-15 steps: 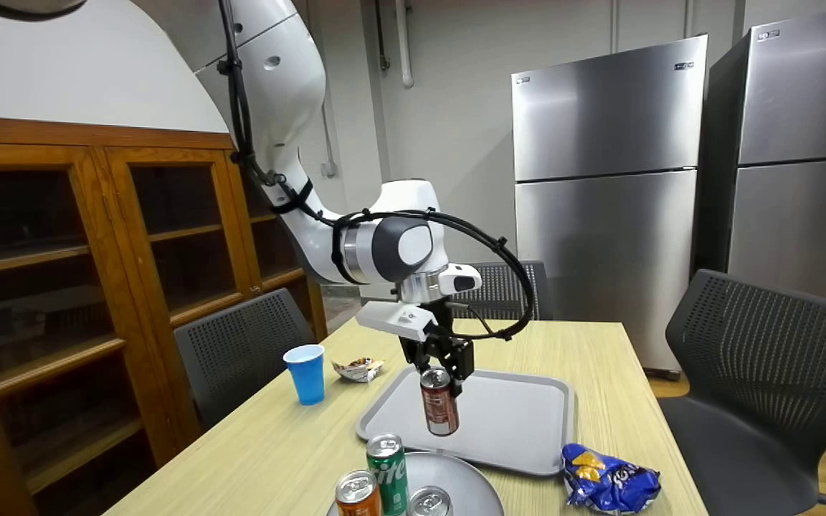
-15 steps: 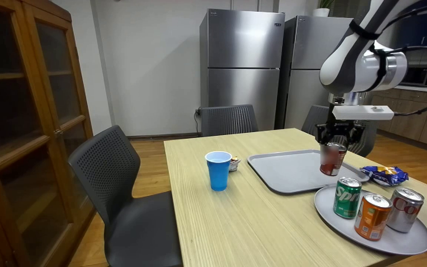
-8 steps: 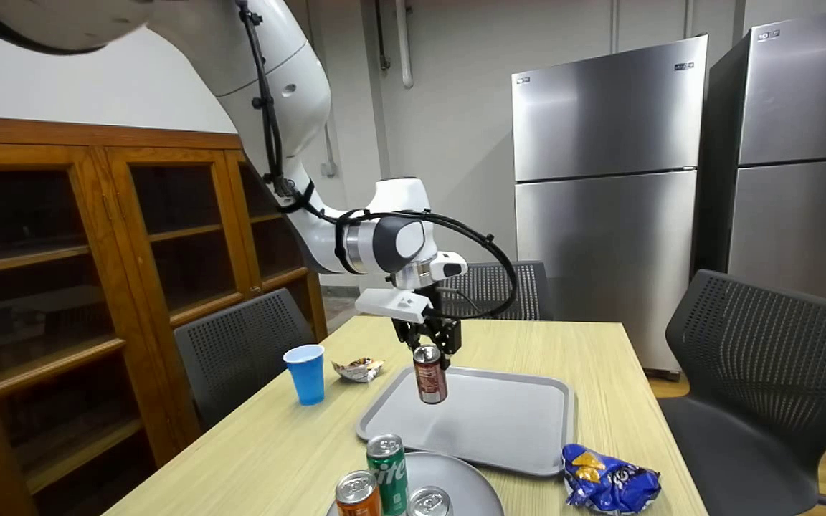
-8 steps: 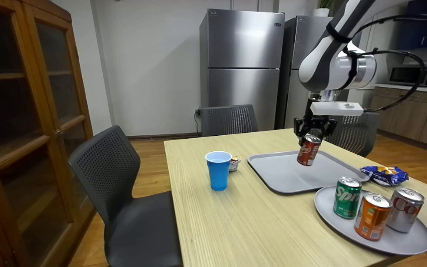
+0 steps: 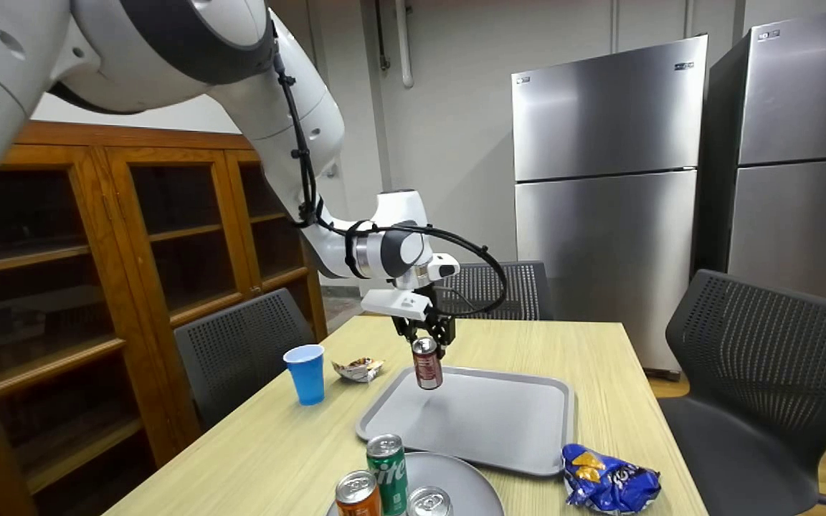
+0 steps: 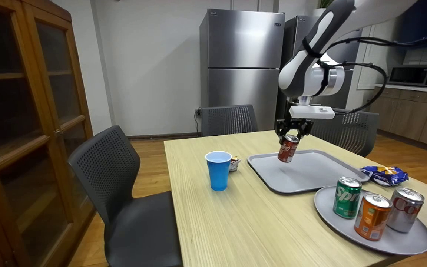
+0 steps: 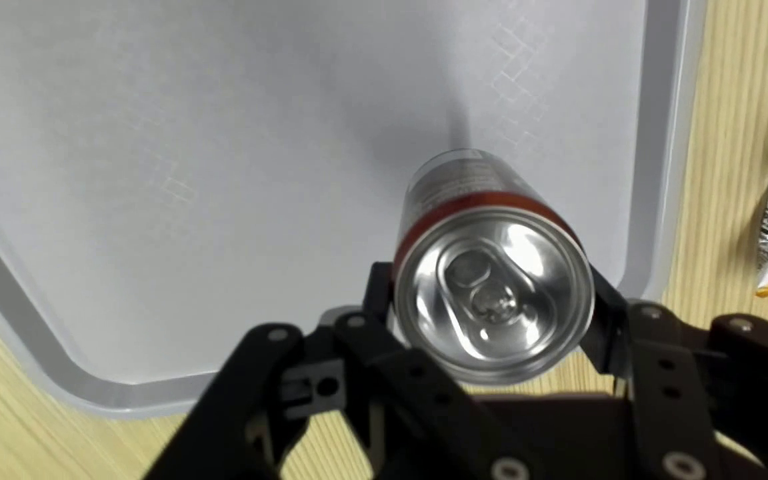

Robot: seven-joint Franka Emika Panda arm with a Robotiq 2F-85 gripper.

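Tool (image 7: 493, 305) partway apart around red can (image 6: 288, 149)

Free room lies between red can (image 6: 288, 149) and tray (image 6: 311, 172), while three cans (image 6: 373, 218) obstruct the plate (image 6: 402, 243)

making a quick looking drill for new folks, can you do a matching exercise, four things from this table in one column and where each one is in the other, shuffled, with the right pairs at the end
1. red can
2. blue cup
3. green can
4. blue snack bag

A. on the round plate
B. lying crumpled beside the tray
C. held in the gripper
D. standing directly on the table

Right pairs: 1-C, 2-D, 3-A, 4-B
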